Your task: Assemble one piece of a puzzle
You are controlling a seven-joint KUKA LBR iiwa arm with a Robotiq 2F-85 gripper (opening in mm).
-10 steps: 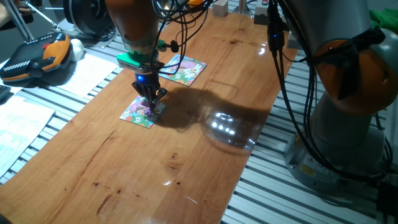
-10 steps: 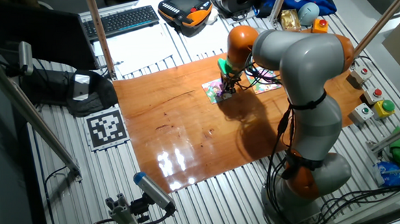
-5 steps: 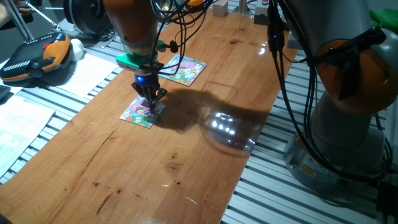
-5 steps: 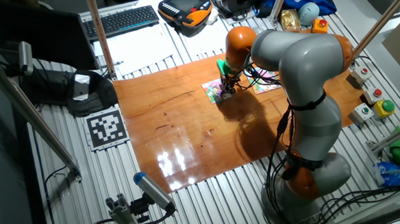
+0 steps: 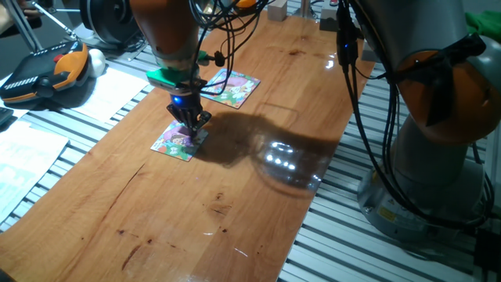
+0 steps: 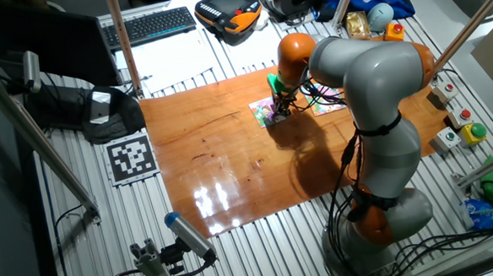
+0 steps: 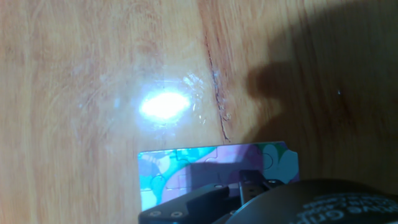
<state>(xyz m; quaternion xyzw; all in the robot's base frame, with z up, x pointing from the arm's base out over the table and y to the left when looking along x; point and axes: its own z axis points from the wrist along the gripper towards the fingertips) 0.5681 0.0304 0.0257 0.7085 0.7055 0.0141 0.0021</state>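
Note:
The puzzle (image 5: 178,141), a small green-edged square with a pink-purple figure, lies flat on the wooden table; it also shows in the other fixed view (image 6: 266,114) and at the bottom of the hand view (image 7: 186,171). My gripper (image 5: 190,127) points straight down on the puzzle's right corner, its fingertips drawn together and touching the surface. In the hand view the fingers (image 7: 252,185) cover the puzzle's lower middle. No piece is between the fingertips.
A slightly larger lilac-and-white square puzzle (image 5: 232,88) lies just behind the gripper. A teach pendant (image 5: 47,72) and papers (image 5: 117,90) lie off the table's left edge. The robot base (image 5: 438,157) stands to the right.

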